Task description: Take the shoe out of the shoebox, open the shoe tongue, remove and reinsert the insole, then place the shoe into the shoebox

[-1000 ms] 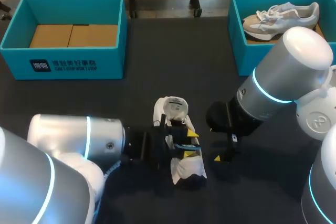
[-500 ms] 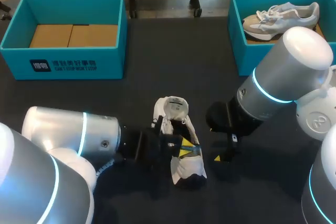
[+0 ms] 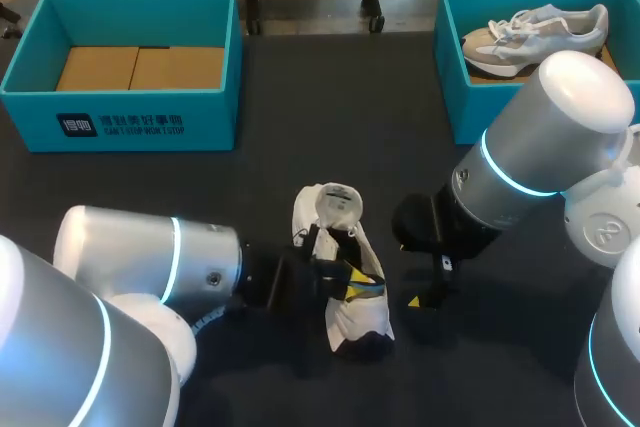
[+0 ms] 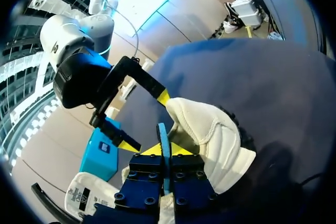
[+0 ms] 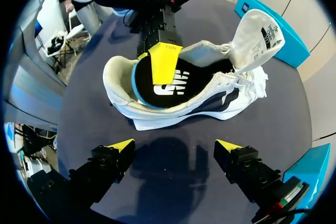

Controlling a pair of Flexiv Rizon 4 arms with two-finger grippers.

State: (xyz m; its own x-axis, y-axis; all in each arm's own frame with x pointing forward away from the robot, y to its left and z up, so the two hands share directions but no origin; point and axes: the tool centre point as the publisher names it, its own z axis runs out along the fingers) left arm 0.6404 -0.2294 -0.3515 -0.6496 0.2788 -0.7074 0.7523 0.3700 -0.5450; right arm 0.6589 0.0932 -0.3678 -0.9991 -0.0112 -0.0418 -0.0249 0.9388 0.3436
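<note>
The dark surface (image 3: 330, 97) carries everything. The left arm (image 3: 140, 257) comes in low, and its jaws are narrow, pinched on the heel end of the insole (image 5: 168, 90). In the left wrist view the insole's thin blue edge stands upright between the two yellow tips. The right arm (image 3: 540, 147) hangs above the surface with its jaws wide and nothing between them.

Two teal boxes stand at the far edge, well beyond both sets of jaws. The left box (image 3: 120, 112) shows a bare cardboard floor; the right box (image 3: 452, 77) holds a pale sneaker (image 3: 535, 32).

The white shoe (image 3: 345, 317) lies on the surface just ahead of the right jaws, apart from them. Its heel opening is around the left jaws and its tongue (image 3: 335, 205) is folded up. The black insole sits inside the shoe.
</note>
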